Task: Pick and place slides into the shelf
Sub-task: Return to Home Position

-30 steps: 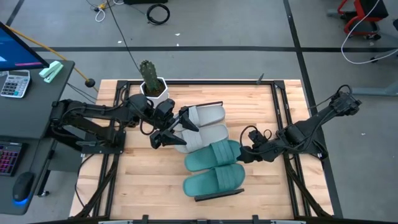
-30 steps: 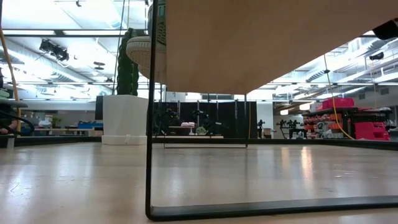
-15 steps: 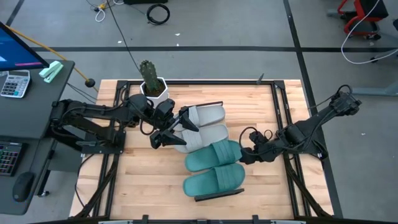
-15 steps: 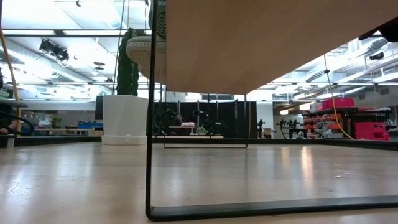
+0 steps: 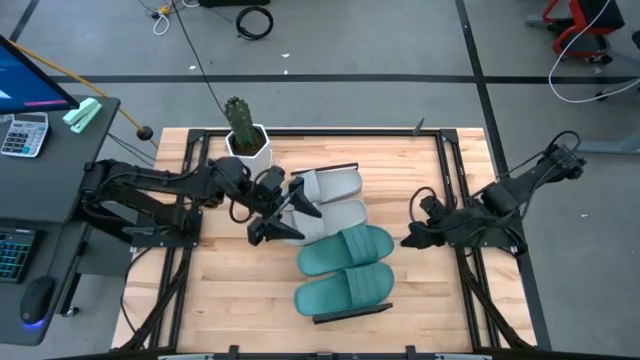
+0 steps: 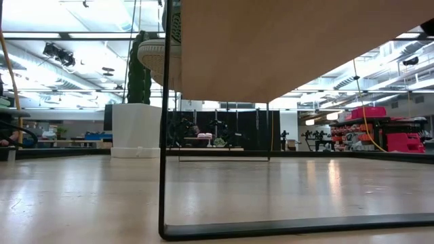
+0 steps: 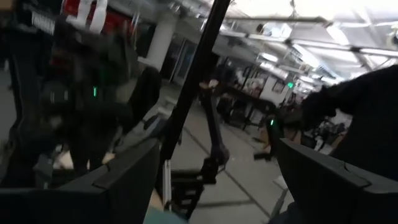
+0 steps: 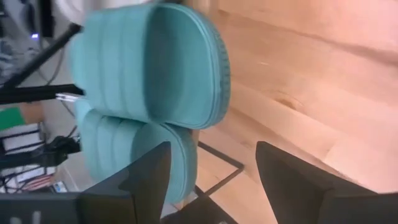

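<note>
Four slides lie side by side on the shelf, whose board is mostly hidden under them. Two light grey ones sit farther back, two teal ones nearer. My left gripper is open at the left ends of the grey slides. My right gripper is open and stands off to the right of the upper teal slide, apart from it. The low view shows the shelf's underside and a slide's sole overhanging its end. My left gripper stands with its open fingers at the left end of the nearer grey slide; I cannot tell whether they touch it.
A potted cactus stands at the table's far edge, just behind my left arm. Bare wooden tabletop lies left and right of the shelf. Black rails run along the table's sides. A desk with a calculator stands beyond the left edge.
My right gripper has drawn back from the upper teal slide toward the table's right edge and slightly toward the far edge. My left gripper has barely moved. All the slides lie where they lay.
</note>
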`<state>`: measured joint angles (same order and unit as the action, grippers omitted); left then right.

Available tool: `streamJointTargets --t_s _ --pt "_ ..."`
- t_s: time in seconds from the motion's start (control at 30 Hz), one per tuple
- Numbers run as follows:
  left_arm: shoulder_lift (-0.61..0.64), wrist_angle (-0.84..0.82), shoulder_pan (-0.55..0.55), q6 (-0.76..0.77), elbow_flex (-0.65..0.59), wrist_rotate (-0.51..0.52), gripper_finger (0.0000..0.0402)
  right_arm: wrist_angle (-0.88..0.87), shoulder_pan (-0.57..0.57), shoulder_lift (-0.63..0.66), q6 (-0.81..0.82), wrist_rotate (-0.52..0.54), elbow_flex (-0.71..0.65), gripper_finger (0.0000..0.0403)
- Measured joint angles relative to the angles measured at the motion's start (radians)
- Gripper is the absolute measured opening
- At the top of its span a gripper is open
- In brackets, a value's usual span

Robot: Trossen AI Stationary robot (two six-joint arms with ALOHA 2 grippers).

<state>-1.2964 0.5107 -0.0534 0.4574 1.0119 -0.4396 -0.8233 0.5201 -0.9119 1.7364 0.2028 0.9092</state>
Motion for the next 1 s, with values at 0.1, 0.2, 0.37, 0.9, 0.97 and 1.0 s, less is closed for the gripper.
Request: streamJointTargets --t_s 0.1,0.2,0.37,0.9,0.97,1.0 --pt "0.000 -0.076 -0.023 -0.006 0.000 0.032 0.0319 -0.003 0.000 0.042 -0.060 0.007 0.000 0.0242" --pt "0.000 -0.169 -0.044 0.000 0.000 0.054 0.0308 -0.029 0.000 0.067 -0.121 0.008 0.000 0.0242" --pt "0.017 -0.359 -0.063 0.029 0.000 0.098 0.0291 -0.109 -0.001 0.075 -0.251 0.022 0.046 0.0242" --pt "0.161 -0.992 -0.112 0.140 0.000 0.361 0.0288 -0.528 -0.074 0.068 -0.716 0.043 0.324 0.0242" --pt "0.185 -1.047 -0.133 0.160 0.000 0.428 0.0288 -0.527 -0.087 0.063 -0.756 0.054 0.321 0.0242" --pt "0.198 -1.059 -0.144 0.163 0.000 0.463 0.0288 -0.527 -0.096 0.063 -0.776 0.061 0.320 0.0242"
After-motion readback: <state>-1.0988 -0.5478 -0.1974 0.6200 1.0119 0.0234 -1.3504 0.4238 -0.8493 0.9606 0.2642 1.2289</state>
